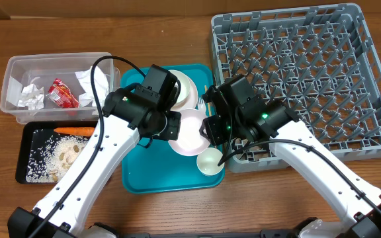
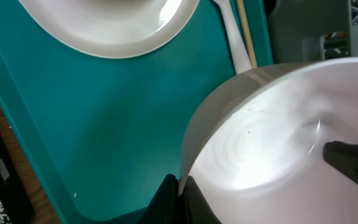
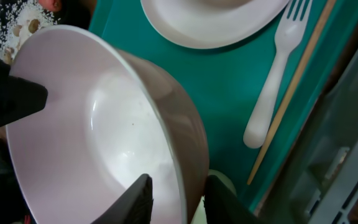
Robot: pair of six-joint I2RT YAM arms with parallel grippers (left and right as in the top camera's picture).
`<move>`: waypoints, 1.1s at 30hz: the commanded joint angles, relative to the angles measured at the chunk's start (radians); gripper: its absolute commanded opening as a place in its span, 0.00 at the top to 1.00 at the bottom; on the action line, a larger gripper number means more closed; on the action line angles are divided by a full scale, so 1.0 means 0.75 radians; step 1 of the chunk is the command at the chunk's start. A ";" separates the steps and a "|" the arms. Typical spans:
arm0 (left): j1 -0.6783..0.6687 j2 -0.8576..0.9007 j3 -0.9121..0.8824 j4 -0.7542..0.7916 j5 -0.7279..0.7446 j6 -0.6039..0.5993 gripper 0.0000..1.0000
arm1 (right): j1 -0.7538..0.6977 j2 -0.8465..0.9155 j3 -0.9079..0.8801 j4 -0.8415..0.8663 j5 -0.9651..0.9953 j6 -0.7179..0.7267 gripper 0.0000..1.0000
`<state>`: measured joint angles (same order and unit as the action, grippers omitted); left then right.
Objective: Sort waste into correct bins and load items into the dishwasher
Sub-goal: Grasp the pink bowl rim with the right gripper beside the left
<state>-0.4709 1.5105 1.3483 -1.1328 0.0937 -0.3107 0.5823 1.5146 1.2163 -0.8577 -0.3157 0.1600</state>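
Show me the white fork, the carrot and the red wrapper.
white fork (image 3: pixel 272 81), right wrist view, on its handle.
carrot (image 1: pixel 77 131), overhead view, middle of its body.
red wrapper (image 1: pixel 63 94), overhead view, its centre.

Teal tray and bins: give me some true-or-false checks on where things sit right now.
1. No dish shows in the grey dish rack. True.
2. The white fork and wooden stick lie side by side on the teal tray, next to the plate. True.
3. The red wrapper sits on the teal tray. False: it is in the clear tub with the napkins.
4. The carrot lies in the clear tub. False: it lies in the black tray.
5. The left gripper and right gripper each have fingers on either side of the bowl rim. True.
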 commanded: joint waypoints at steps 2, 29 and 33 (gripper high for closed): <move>-0.011 -0.019 0.032 0.007 0.050 0.016 0.96 | 0.008 -0.006 0.018 0.025 -0.016 -0.005 0.75; -0.009 -0.020 0.103 -0.012 0.051 0.027 0.92 | 0.008 -0.006 0.018 0.064 0.162 -0.005 0.96; -0.009 -0.020 0.215 -0.046 0.050 0.057 0.74 | 0.008 -0.006 0.018 0.096 0.225 -0.005 0.96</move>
<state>-0.4717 1.4998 1.4322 -1.1618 0.1272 -0.2970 0.5831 1.5253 1.2163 -0.8032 -0.1741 0.1638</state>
